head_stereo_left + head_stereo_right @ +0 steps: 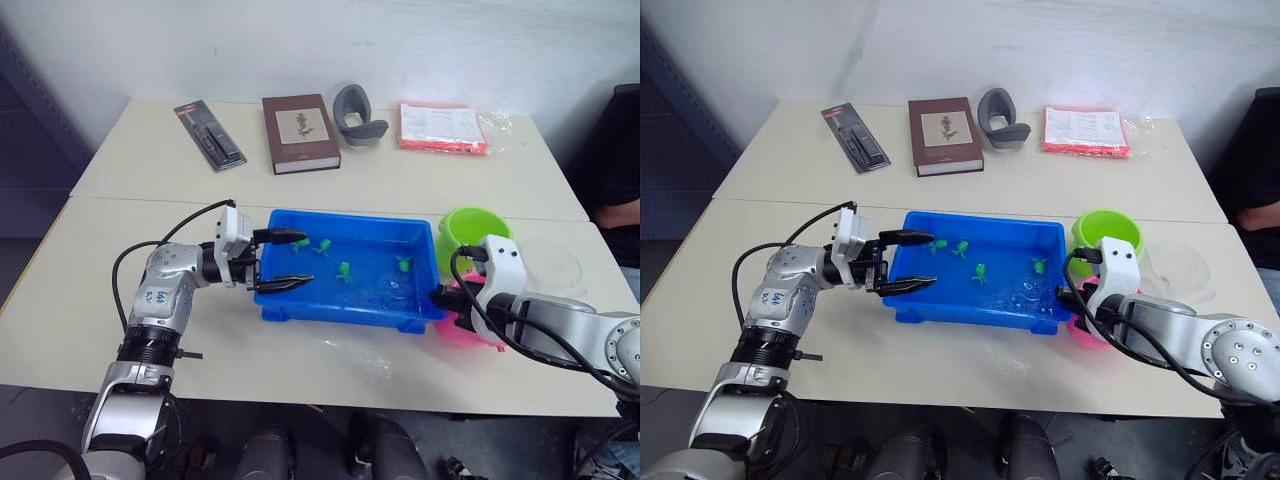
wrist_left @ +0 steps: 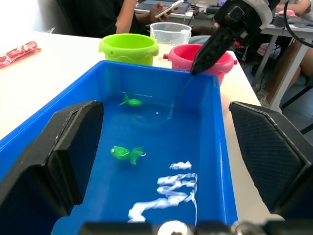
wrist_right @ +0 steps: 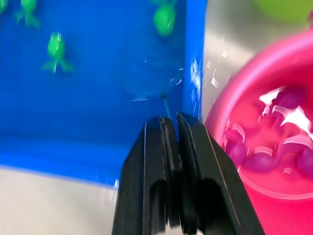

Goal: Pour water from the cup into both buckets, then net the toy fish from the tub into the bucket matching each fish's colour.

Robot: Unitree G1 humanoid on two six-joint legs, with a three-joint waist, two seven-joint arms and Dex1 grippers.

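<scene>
I keep the right claw (image 3: 168, 132) pinched on the thin, light, probably flexible net (image 3: 151, 73) handle, hoop submerged in the tub (image 1: 340, 312) near slippery green fish (image 1: 343, 270), while the left claw (image 1: 290, 260) hovers above the tub's left end, spread.

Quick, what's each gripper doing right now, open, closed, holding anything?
Left gripper: open, holding nothing, fingers above the left end of the tub.
Right gripper: closed on the thin handle of the net, whose hoop sits in the tub.
</scene>
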